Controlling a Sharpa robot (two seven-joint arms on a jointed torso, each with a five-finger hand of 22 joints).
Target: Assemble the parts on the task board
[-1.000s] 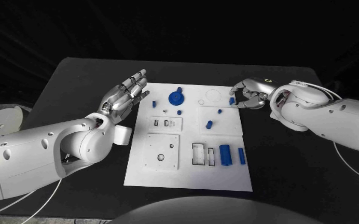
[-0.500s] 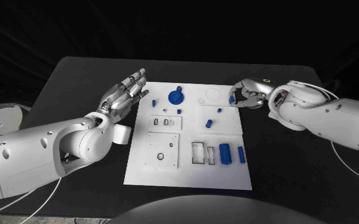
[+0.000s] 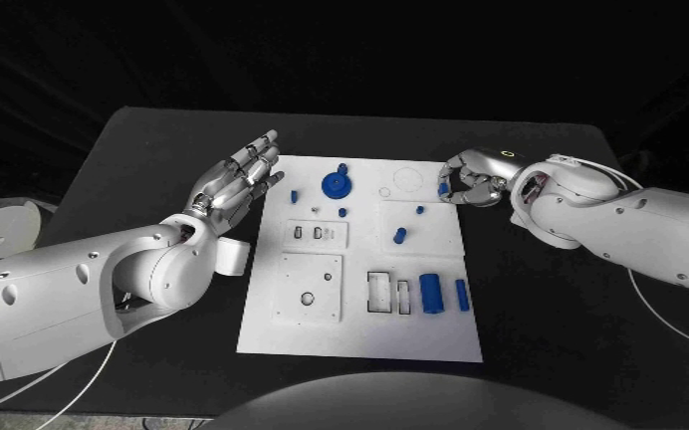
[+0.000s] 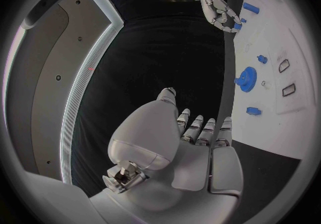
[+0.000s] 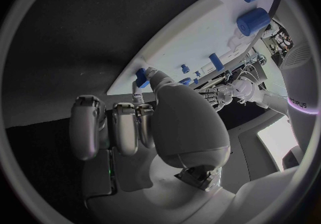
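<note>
- Right hand (image 3: 474, 183) is curling its fingers round a small blue part (image 3: 444, 192) at the task board's (image 3: 359, 335) upper-right edge; pinch looks closed, prob holding.
- Left hand (image 3: 237, 183) is hovering w/ fingers spread, holding nothing, just left of the board on the bench (image 3: 158, 151).
- Part sits right at the right hand, so that hand is nearer.

A white task board (image 3: 416, 335) lies flat mid-table, carrying small blue parts: a gear (image 3: 338, 186) near its far edge and cylinders on their sides nearer
</note>
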